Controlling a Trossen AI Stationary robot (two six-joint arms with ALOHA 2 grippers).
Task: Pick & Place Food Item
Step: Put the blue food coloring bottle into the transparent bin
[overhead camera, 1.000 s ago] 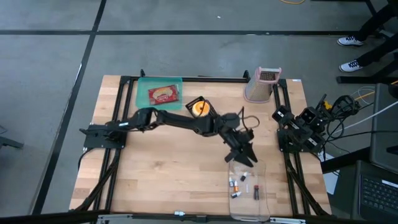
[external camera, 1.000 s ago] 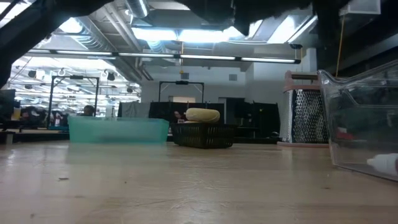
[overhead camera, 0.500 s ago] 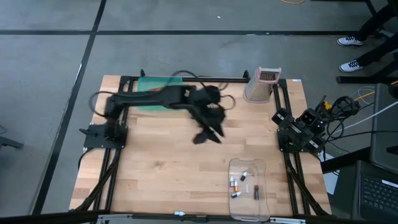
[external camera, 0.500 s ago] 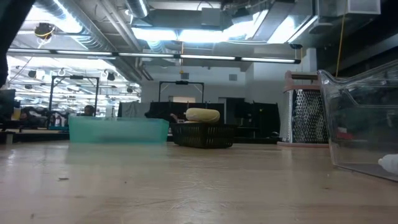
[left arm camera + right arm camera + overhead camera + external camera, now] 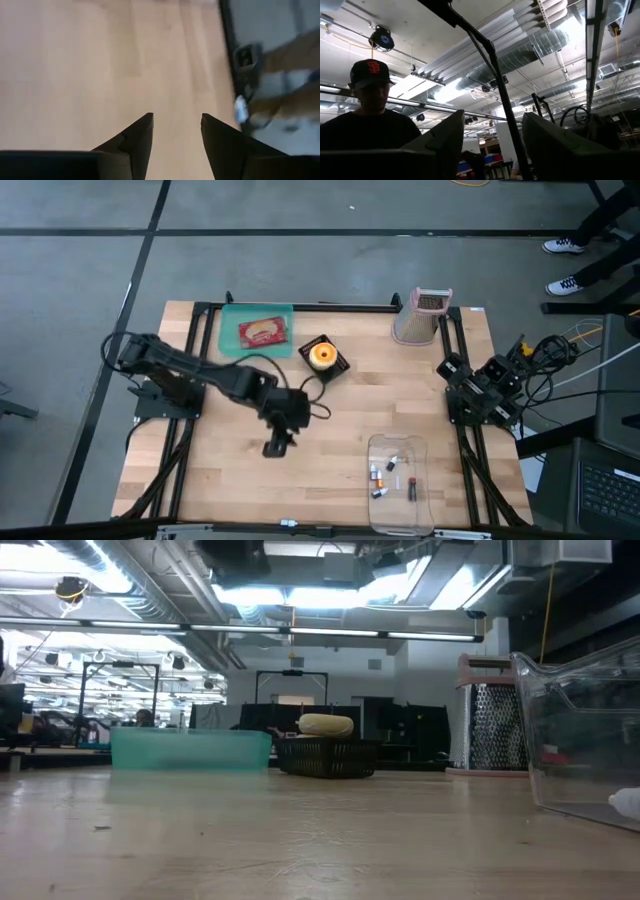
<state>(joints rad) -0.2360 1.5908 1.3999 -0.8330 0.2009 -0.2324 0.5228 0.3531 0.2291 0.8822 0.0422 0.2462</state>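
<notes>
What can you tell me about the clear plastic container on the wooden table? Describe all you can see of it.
The clear plastic container is a transparent, open-topped rectangular tub standing upright on the wooden table, near its front edge on the right arm's side. Several small items lie loose on its bottom, some of them small bottles. No gripper touches it. In the low view its see-through wall rises at the right edge.

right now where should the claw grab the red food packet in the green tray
Take the red packet by its two long edges, coming straight down from above. It lies flat in the shallow green tray, so a side approach would meet the tray wall. The left claw, open and empty, hangs over bare table.
</notes>
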